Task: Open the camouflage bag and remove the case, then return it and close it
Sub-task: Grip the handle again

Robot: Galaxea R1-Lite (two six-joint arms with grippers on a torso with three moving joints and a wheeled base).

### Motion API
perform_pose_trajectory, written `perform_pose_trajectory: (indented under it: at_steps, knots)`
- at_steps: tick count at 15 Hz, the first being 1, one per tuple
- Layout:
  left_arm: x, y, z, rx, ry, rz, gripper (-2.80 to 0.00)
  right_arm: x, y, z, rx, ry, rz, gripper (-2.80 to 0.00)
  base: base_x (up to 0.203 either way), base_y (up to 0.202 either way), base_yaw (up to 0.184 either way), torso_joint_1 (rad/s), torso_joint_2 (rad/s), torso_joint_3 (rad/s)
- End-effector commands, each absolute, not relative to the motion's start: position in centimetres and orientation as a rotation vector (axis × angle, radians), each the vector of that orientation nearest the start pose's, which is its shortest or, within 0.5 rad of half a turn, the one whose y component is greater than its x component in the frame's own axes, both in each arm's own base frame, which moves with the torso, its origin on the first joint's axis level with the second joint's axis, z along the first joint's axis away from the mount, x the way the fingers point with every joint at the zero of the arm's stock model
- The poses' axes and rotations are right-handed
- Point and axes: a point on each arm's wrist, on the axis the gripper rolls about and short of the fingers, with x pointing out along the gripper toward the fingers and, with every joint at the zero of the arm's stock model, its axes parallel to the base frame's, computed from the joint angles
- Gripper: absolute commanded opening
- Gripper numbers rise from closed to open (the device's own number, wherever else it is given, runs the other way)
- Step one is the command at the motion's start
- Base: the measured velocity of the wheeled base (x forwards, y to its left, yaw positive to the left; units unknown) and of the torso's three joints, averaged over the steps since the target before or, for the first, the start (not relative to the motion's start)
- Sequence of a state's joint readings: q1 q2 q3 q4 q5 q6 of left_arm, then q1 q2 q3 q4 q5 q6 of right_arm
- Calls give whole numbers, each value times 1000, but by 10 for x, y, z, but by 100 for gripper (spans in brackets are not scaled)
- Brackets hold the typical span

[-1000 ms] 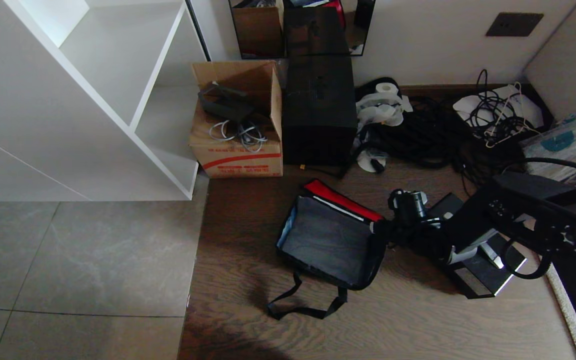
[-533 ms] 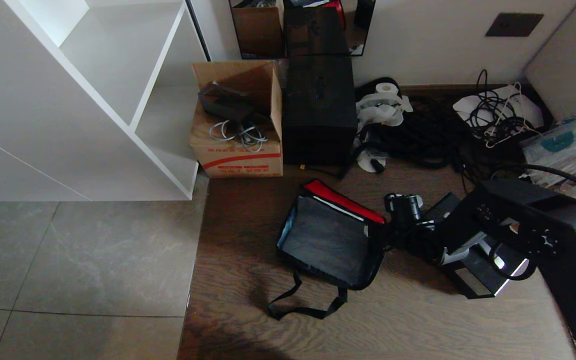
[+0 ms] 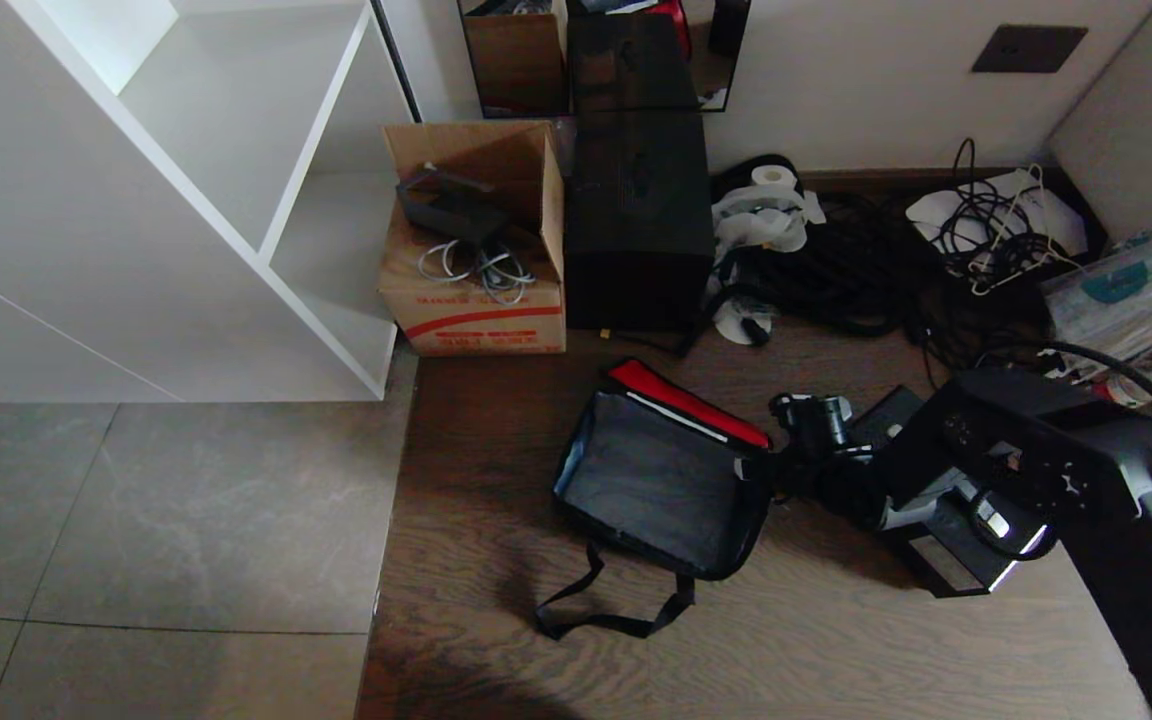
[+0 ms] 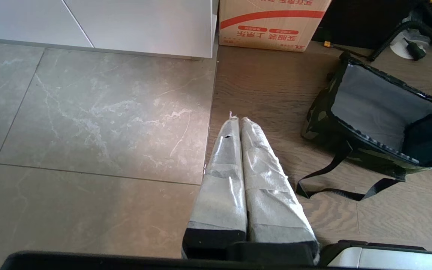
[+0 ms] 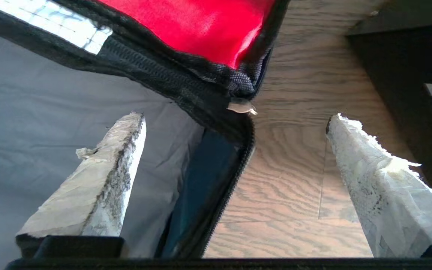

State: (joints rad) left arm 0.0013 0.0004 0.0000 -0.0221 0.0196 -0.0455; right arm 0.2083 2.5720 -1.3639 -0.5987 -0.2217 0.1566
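Note:
The camouflage bag (image 3: 651,480) lies open on the wood floor, its grey inside empty and its red-lined lid (image 3: 686,400) folded back. Its black strap (image 3: 606,612) trails toward me. My right gripper (image 3: 771,470) is open at the bag's right corner. In the right wrist view the right gripper (image 5: 236,117) straddles the zippered rim, one finger over the grey lining, the other over bare floor, with the white zipper pull (image 5: 241,107) just ahead. The flat black case (image 3: 941,572) lies on the floor right of the bag, partly under my right arm. My left gripper (image 4: 237,119) hangs shut and empty, left of the bag (image 4: 319,123).
A brown cardboard box with a red stripe (image 3: 476,250) and a tall black box (image 3: 641,220) stand behind the bag. A white shelf unit (image 3: 186,200) fills the left. Tangled cables (image 3: 856,260) cover the floor at the back right. Grey tiles (image 3: 156,520) lie to the left.
My right forearm has swung lower and nearer the bag, while its gripper stays at the bag's right corner. Bag and case have not moved.

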Motion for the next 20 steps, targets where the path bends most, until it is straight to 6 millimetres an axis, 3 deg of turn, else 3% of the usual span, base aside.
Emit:
perform_pose_trajectory:
  at_steps: [1,5,9,16,20]
  knots:
    - [-22,0,75,-46,-13,21,-280,463,88,-45,23,596,-70,-280,0,0,0,0,0,0]
    - [-22,0,75,-46,-13,21,-280,468,89,-47,23,587,-69,-280,0,0,0,0,0,0]
    - [-22,0,75,-46,-13,21,-280,459,86,-42,-4,612,-78,-280,0,0,0,0,0,0]
    - [-22,0,75,-46,-13,21,-280,416,78,-39,-35,728,-93,-280,0,0,0,0,0,0]
    - [-22,0,75,-46,-13,21,-280,388,83,-43,-78,813,-64,-280,0,0,0,0,0,0]
